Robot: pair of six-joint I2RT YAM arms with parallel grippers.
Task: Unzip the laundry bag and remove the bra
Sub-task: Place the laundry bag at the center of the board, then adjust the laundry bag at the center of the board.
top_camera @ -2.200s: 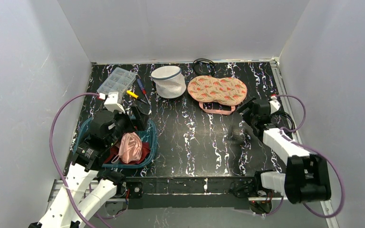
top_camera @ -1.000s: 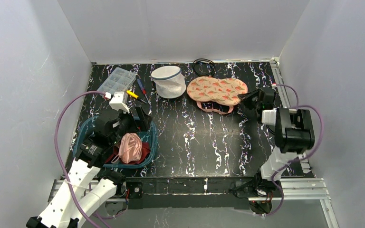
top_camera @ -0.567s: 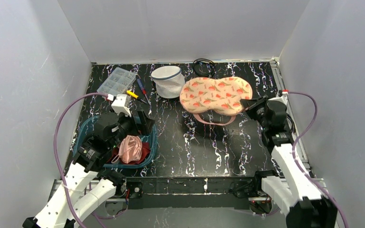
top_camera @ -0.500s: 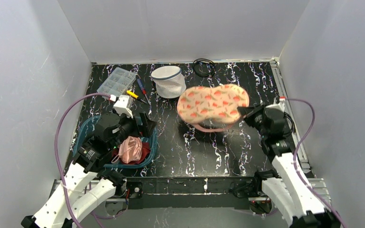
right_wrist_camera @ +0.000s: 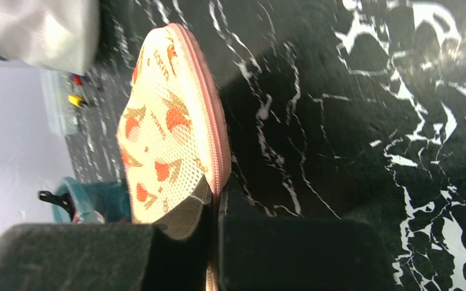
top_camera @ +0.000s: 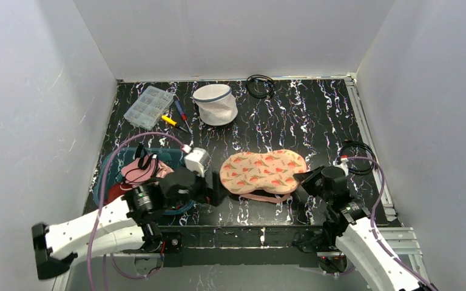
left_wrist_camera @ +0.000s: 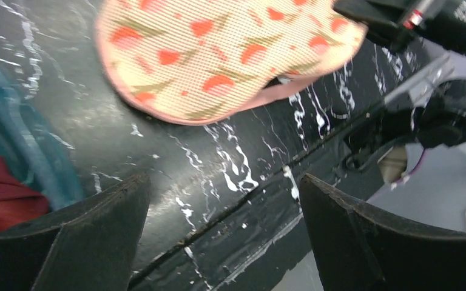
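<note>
The laundry bag (top_camera: pixel 264 171) is a bra-shaped cream mesh pouch with red flower print and a pink zipper rim, lying near the table's front middle. My right gripper (top_camera: pixel 306 177) is shut on its right end; in the right wrist view the fingers (right_wrist_camera: pixel 291 254) pinch the bag (right_wrist_camera: pixel 158 139) at the zipper edge. My left gripper (top_camera: pixel 215 188) stands open just left of the bag, nothing between its fingers (left_wrist_camera: pixel 85 236); the bag (left_wrist_camera: pixel 218 54) lies beyond them. A pink strap loop (top_camera: pixel 261 197) shows under the bag. The bra itself is hidden.
A white mesh drum (top_camera: pixel 215 104) with a blue-grey rim stands at the back. Left of it are a clear parts box (top_camera: pixel 148 103) and screwdrivers (top_camera: pixel 176 118). A teal basket (top_camera: pixel 106 176) of clothes sits front left. Black cable coils lie at the back (top_camera: pixel 260 85) and right (top_camera: pixel 355 151).
My right gripper has carried the flowered bag from the back right toward the front middle. The left arm has swung out of the basket rightward, up to the bag.
</note>
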